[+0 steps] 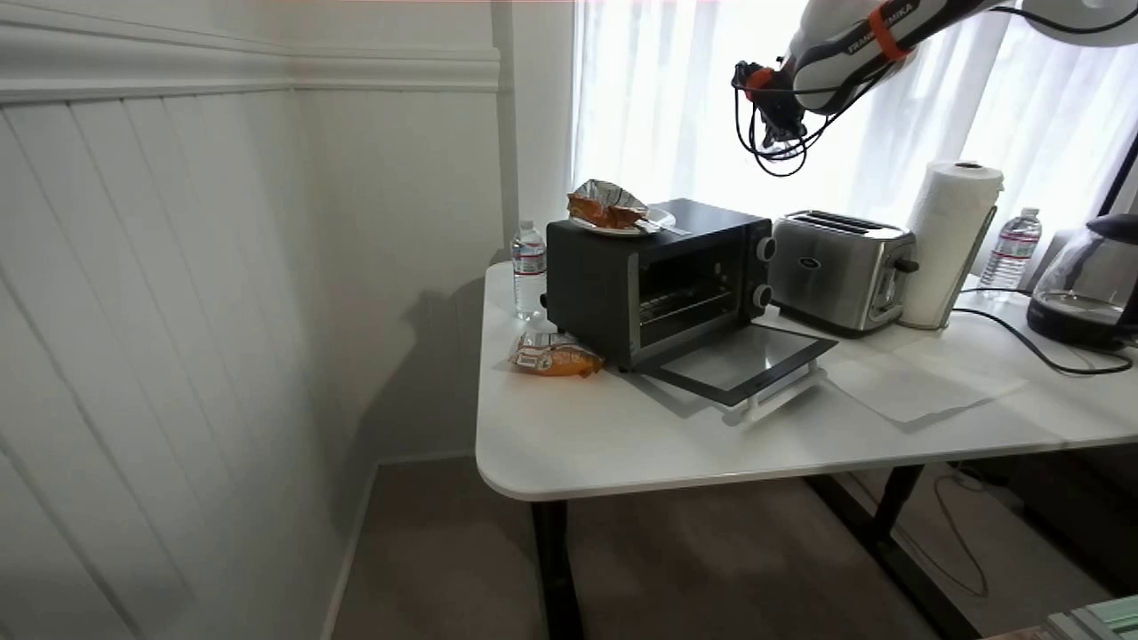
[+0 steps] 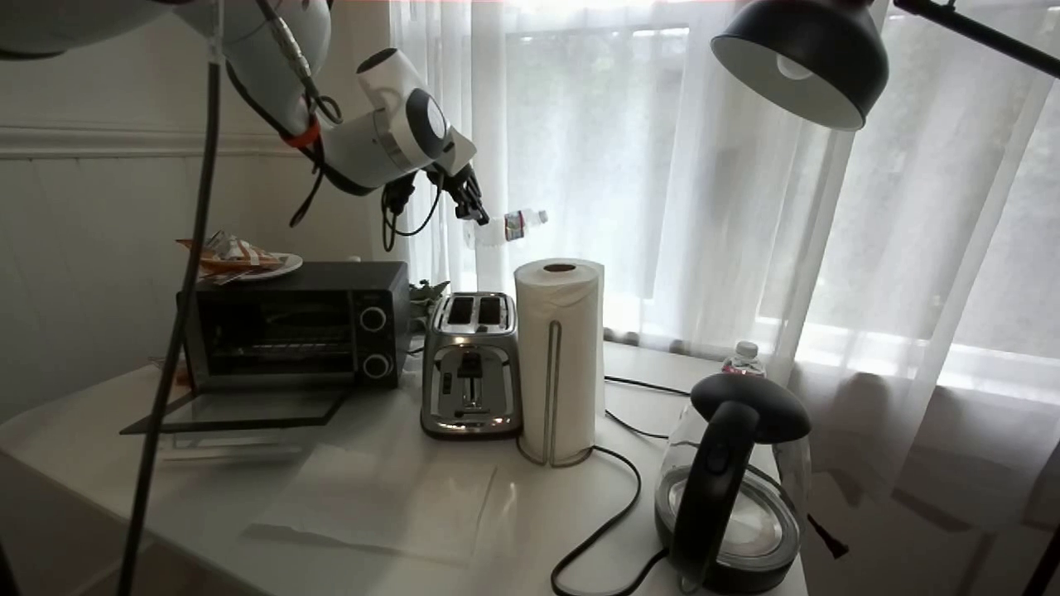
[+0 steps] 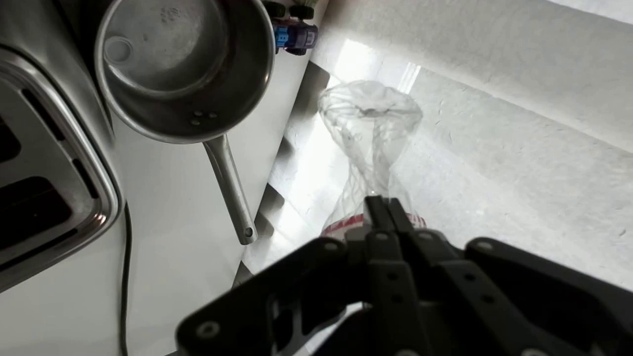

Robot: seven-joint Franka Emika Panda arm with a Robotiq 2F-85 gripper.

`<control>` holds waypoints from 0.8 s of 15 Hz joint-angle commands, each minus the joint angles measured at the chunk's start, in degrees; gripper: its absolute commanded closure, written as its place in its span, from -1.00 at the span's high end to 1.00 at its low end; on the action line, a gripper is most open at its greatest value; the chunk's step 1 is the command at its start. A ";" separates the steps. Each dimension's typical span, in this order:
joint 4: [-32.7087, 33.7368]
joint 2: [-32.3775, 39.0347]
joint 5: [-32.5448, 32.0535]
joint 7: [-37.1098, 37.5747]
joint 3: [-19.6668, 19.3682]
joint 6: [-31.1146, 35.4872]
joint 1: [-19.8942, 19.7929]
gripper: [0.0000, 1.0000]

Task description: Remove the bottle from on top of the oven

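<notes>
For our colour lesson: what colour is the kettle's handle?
The kettle's handle is black, clearest in an exterior view.

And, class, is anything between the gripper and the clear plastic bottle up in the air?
Nothing visible: in the wrist view the gripper is shut on the clear plastic bottle, pinching it inward. In an exterior view it hangs in the air, apart from the toaster oven.

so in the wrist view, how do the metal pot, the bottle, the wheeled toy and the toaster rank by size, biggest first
By what shows:
1. Toaster and metal pot, order unsure: the frame cuts the toaster off.
2. Bottle, partly hidden by the gripper.
3. Wheeled toy, clearly smallest.
</notes>
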 commanded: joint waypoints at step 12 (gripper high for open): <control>22.37 12.57 6.14 -9.83 14.03 -23.37 -12.08 -0.99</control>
